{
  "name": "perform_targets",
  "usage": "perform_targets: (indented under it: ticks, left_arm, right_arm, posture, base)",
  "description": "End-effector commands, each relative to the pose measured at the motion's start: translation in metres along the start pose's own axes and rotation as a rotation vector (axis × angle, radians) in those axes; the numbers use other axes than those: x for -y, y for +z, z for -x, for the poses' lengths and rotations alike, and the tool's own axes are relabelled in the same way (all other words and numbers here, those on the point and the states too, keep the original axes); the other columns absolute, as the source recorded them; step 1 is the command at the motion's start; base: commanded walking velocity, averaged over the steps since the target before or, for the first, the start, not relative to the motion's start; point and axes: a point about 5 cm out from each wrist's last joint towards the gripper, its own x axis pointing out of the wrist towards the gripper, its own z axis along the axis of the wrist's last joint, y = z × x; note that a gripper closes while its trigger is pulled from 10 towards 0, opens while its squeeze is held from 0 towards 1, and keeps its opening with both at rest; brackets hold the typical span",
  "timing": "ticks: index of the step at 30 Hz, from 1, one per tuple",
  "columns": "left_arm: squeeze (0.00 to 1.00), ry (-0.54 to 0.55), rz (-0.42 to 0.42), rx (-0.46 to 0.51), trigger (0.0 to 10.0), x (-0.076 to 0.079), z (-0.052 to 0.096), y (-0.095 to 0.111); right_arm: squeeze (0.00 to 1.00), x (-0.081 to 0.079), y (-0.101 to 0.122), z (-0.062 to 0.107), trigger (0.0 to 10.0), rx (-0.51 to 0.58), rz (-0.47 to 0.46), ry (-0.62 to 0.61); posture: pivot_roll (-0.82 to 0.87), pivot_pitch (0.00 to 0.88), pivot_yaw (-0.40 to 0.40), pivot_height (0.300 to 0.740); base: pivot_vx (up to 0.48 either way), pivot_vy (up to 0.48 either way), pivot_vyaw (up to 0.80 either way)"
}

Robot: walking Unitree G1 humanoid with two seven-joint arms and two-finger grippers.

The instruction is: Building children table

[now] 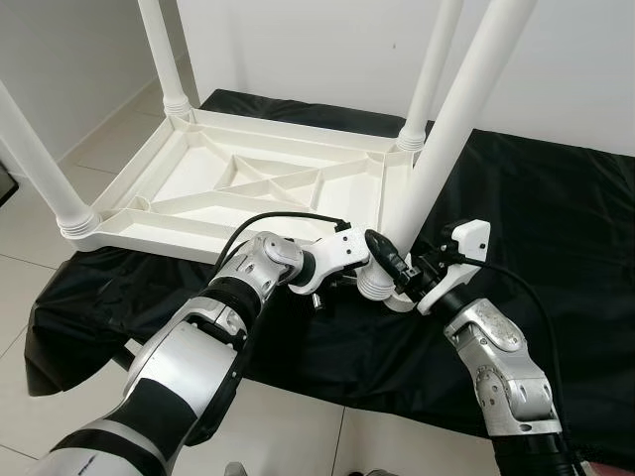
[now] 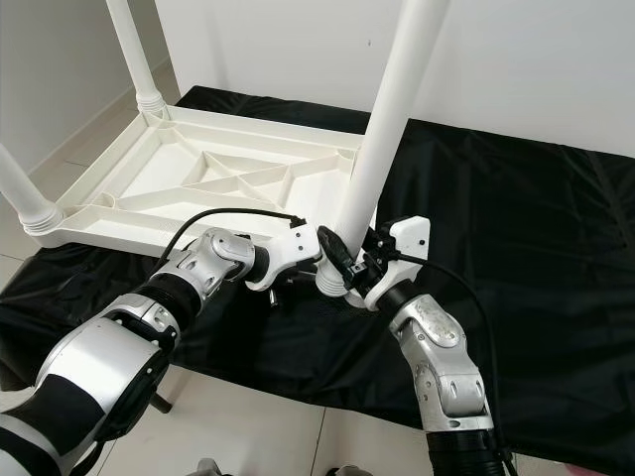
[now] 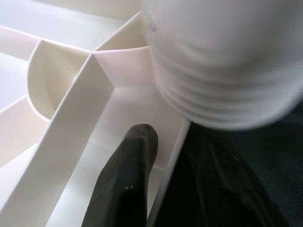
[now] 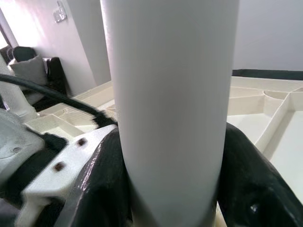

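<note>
Tabletop lies upside down on black cloth, 3 legs seated. Your right gripper is clamped on the 4th leg, tilted at its near corner socket. Left gripper braces there; cannot tell its spread. Force it crooked and the thread may jam.

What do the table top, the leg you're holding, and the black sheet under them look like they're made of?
Table top: likely moulded plastic, white, ribbed underside. Leg in the right gripper: same smooth white plastic, ridged at its base. Sheet: thin black fabric or film, wrinkled with slight sheen.
</note>
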Motion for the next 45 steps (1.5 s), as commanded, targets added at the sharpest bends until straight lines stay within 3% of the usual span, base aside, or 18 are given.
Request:
perform_targets:
  ticks: [1, 12, 18, 28, 45]
  left_arm:
    - [0.0, 0.081, 0.006, 0.04, 10.0, -0.007, 0.001, 0.01]
    - [0.0, 0.077, 0.002, 0.038, 10.0, -0.008, 0.001, 0.009]
    - [0.0, 0.075, 0.0, 0.036, 10.0, -0.007, 0.001, 0.009]
    - [0.0, 0.072, -0.003, 0.033, 10.0, -0.007, 0.001, 0.008]
    - [0.0, 0.067, -0.007, 0.035, 10.0, -0.005, -0.001, 0.009]
  right_arm:
    - [0.0, 0.014, -0.009, 0.006, 10.0, -0.054, -0.001, -0.06]
    - [0.0, 0.037, -0.006, 0.008, 10.0, -0.067, 0.07, -0.102]
    - [0.0, 0.038, -0.008, 0.011, 10.0, -0.082, 0.075, -0.079]
    - [0.0, 0.041, -0.007, 0.024, 10.0, -0.129, 0.054, 0.066]
    - [0.0, 0.033, -0.008, 0.025, 10.0, -0.158, 0.02, 0.222]
  posture:
    - [-0.08, 0.068, -0.004, 0.74]
    - [-0.08, 0.065, -0.004, 0.74]
    - [-0.08, 0.062, -0.002, 0.74]
    - [-0.08, 0.048, 0.002, 0.74]
    - [-0.08, 0.046, -0.001, 0.74]
  base:
    - [0.0, 0.0, 0.0]
    - [0.0, 0.0, 0.0]
    - [0.0, 0.0, 0.0]
    - [0.0, 0.0, 0.0]
    - [0.0, 0.0, 0.0]
